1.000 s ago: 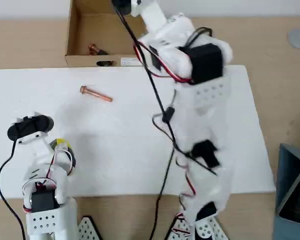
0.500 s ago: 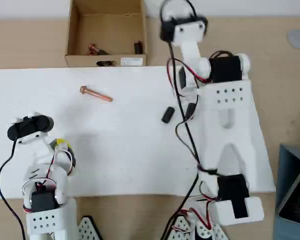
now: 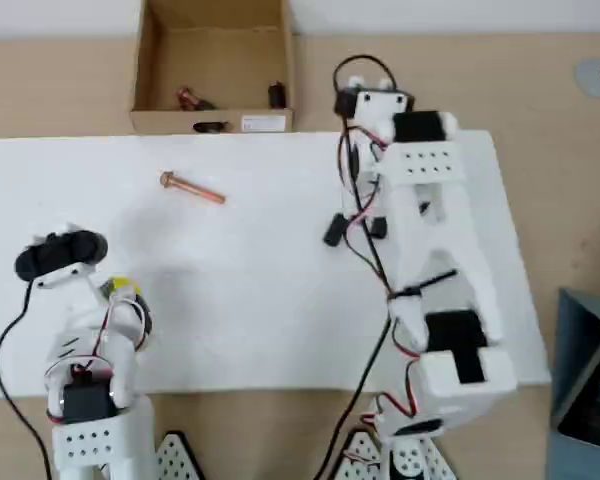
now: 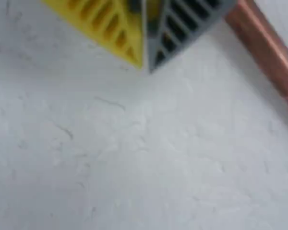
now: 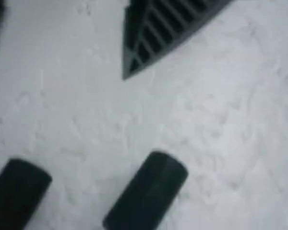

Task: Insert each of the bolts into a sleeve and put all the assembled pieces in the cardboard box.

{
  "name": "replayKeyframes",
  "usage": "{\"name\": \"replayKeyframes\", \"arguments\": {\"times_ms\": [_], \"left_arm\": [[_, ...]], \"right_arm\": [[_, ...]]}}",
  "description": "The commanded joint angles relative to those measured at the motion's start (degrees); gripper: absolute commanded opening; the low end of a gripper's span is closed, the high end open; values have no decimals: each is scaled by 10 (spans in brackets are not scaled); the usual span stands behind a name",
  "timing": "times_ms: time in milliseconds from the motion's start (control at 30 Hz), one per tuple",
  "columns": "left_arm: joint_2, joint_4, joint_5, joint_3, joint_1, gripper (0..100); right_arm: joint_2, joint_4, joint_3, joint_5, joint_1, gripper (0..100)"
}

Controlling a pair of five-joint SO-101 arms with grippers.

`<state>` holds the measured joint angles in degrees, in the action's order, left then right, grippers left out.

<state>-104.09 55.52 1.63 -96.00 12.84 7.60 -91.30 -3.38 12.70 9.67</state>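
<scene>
It looks like a robot lab or workshop. The left arm (image 3: 88,395) and the right arm (image 3: 435,210) have loose wires (image 3: 332,230) and stand at a wooden desk (image 3: 60,90). A white sheet (image 3: 250,270) lies right under the left gripper (image 4: 145,64).

A white mat (image 3: 250,300) covers the wooden table (image 3: 560,150).

Bolt (image 4: 266,45) cut by frame edge; both sleeves (image 5: 146,196) cropped; blurred.
</scene>
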Motion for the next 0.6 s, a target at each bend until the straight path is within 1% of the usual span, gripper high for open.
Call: {"name": "replayKeyframes", "arguments": {"times_ms": [0,400,567], "left_arm": [[-4,-11,-1,-1,5,3],[-4,-11,-1,-1,5,3],[-4,-11,-1,-1,5,3]], "right_arm": [[16,35,-1,3,-8,236],[106,110,-1,4,-12,236],[123,116,-1,4,-13,236]]}}
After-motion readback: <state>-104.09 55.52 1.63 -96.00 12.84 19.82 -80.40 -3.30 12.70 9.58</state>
